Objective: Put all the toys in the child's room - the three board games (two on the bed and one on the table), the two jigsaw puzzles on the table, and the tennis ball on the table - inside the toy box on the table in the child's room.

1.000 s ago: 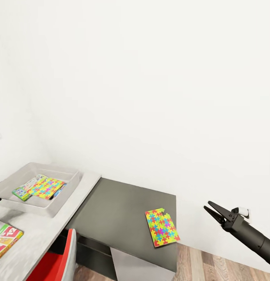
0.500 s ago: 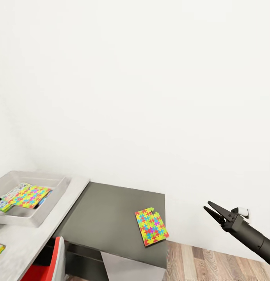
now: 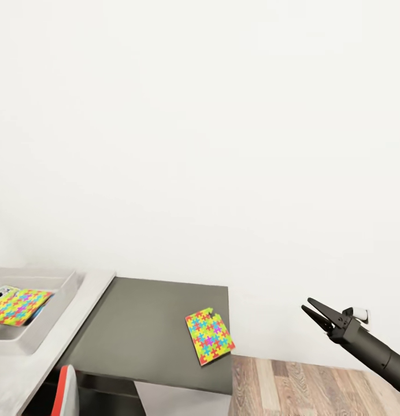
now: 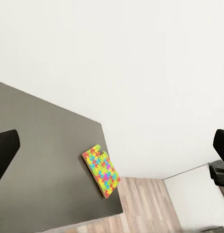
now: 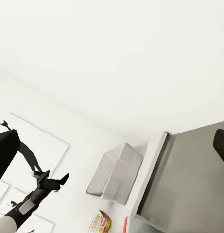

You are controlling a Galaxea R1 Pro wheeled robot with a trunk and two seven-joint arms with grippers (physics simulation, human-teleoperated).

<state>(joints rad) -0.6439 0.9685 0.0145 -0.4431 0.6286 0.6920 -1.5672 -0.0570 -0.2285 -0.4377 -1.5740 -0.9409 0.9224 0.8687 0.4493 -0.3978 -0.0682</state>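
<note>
A multicoloured jigsaw puzzle (image 3: pixel 209 336) lies flat near the right end of the dark grey table (image 3: pixel 142 323), and it appears again in the left wrist view (image 4: pixel 101 171). The grey toy box (image 3: pixel 26 342) stands on the pale table at the far left, with a second jigsaw puzzle (image 3: pixel 18 306) inside it. My right gripper (image 3: pixel 313 312) hangs open and empty over the floor, well right of the dark table. My left gripper's fingers (image 4: pixel 5 150) stand wide apart with nothing between them. In the right wrist view, a board game (image 5: pixel 101 224) lies on the pale table beside the toy box (image 5: pixel 114 174).
A bare white wall (image 3: pixel 200 144) runs behind both tables. Wooden floor (image 3: pixel 304 387) lies to the right of the dark table. A red chair (image 3: pixel 64 393) stands in front of the pale table (image 3: pixel 50 352).
The whole head view has slid left, so the camera has turned right. The board game has left that view, and the toy box is now cut by its edge. Both grippers look unchanged.
</note>
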